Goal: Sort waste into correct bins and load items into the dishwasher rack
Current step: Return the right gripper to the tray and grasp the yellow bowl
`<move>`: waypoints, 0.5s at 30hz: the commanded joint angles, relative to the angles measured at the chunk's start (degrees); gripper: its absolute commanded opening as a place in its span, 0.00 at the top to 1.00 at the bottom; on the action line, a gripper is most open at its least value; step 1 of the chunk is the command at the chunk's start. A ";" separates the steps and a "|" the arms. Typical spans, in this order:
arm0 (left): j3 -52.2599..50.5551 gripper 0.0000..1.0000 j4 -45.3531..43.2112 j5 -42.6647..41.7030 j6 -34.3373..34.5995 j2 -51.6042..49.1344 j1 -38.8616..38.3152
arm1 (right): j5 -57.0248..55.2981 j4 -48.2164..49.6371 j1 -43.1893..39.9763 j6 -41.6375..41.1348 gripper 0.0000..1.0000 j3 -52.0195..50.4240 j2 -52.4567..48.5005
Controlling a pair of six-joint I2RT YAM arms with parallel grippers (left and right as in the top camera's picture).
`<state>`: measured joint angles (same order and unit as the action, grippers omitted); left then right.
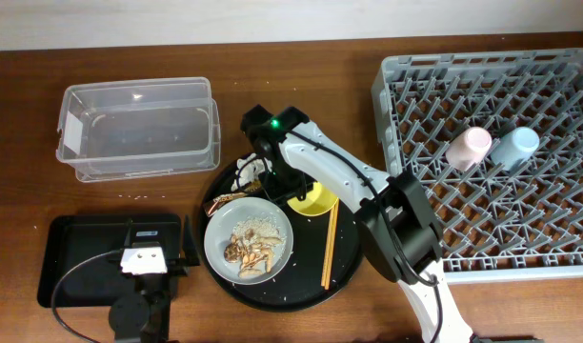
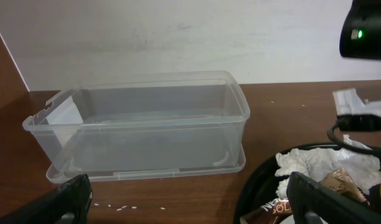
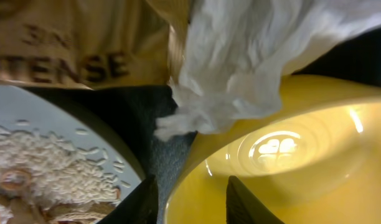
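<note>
The yellow-green bowl (image 1: 315, 200) sits on the large round black tray (image 1: 349, 257), next to the pale grey plate (image 1: 272, 224) of rice and brown scraps (image 1: 249, 246). My right gripper (image 1: 287, 183) is closing, with one jaw on each side of the bowl's rim (image 3: 190, 199). The white tissue (image 3: 240, 56) and gold-brown wrapper (image 3: 72, 43) lie just beyond it. The chopsticks (image 1: 330, 243) lie right of the plate. The pink cup (image 1: 470, 148) and blue cup (image 1: 515, 145) are in the grey rack (image 1: 406, 86). My left gripper (image 2: 184, 205) is open and empty, facing the clear tub (image 2: 147, 124).
The shallow black rectangular tray (image 1: 77, 257) lies at the front left, under my left arm. A few rice grains lie on the wood in front of the tub. The right arm (image 2: 365, 31) reaches over the round tray's far side.
</note>
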<state>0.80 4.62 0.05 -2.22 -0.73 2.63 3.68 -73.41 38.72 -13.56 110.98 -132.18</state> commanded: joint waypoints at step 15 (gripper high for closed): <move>-0.31 0.01 0.13 0.20 -0.90 0.37 -0.24 | 0.57 -9.29 -0.70 -3.23 0.96 10.23 1.33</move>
<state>0.80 4.62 0.05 -2.22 -0.73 2.63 3.95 -79.99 38.61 -16.38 115.33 -132.27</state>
